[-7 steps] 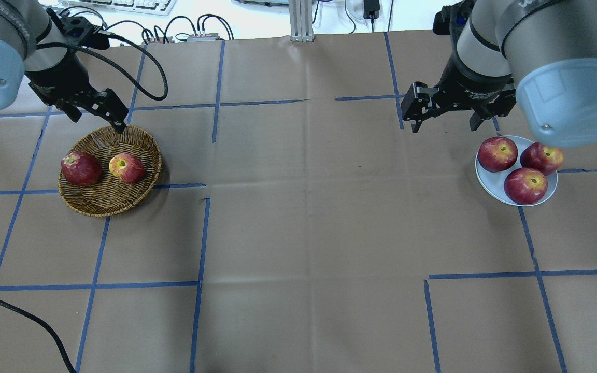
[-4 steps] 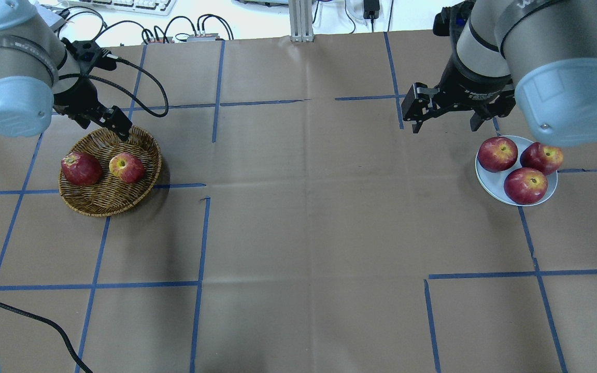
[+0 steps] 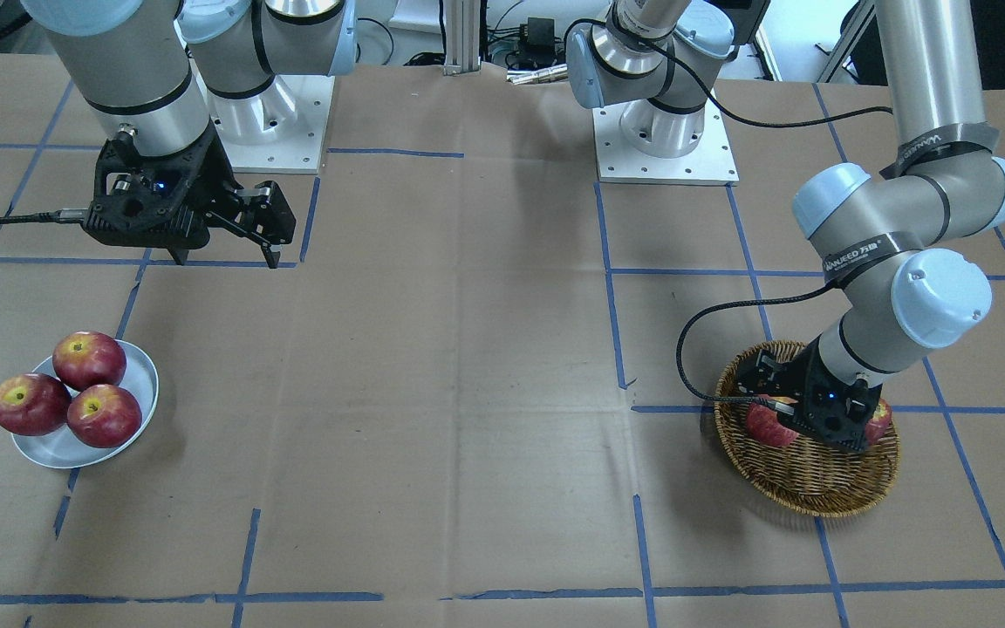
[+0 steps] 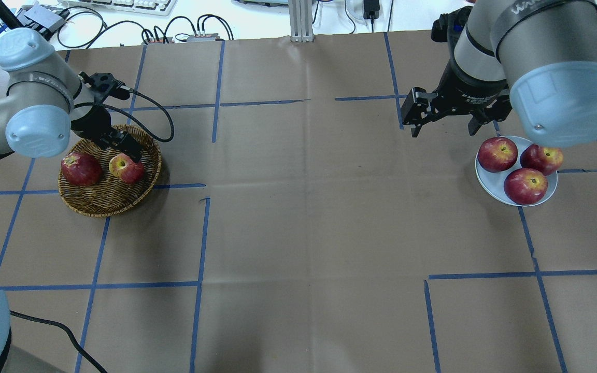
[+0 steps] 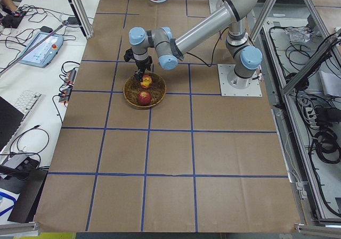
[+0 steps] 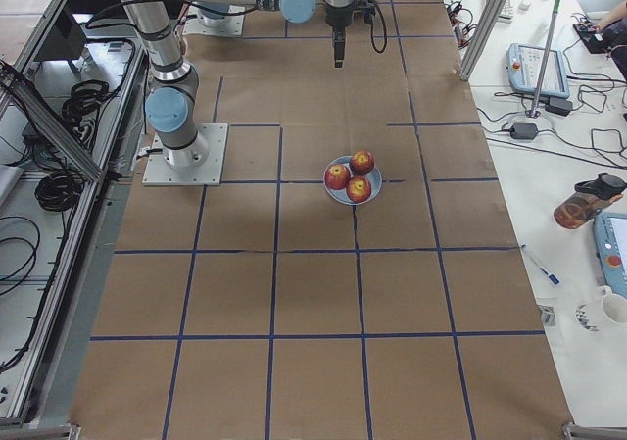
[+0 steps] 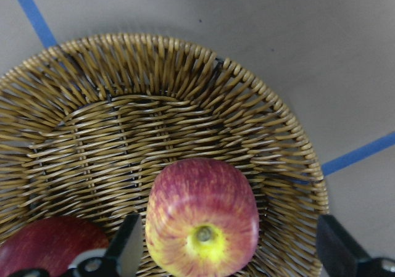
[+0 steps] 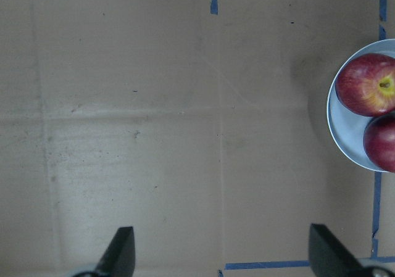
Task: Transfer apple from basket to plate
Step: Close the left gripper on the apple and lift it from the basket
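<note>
Brown-papered table (image 4: 303, 233): pinkish, yellow-crowned apple (image 7: 202, 218) near the basket (image 7: 185, 92) rim, flanked by the left gripper (image 7: 228, 247), jaws parted; right gripper (image 8: 223, 252) likewise parted.

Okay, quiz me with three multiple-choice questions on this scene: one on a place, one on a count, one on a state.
1. Where is the pale apple?
A. in the basket
B. on the bare table
C. lifted in the air

2. How many red apples lie on the plate?
A. two
B. three
C. four

3. The left end effector is:
A. shut on the pale apple
B. open, a finger on either side of the pale apple
C. open above bare table

Answers:
1 A: the left wrist view shows it resting on the wicker.
2 B: the overhead view shows three on it.
3 B: the left wrist view shows gaps between both fingers and the fruit.
</note>
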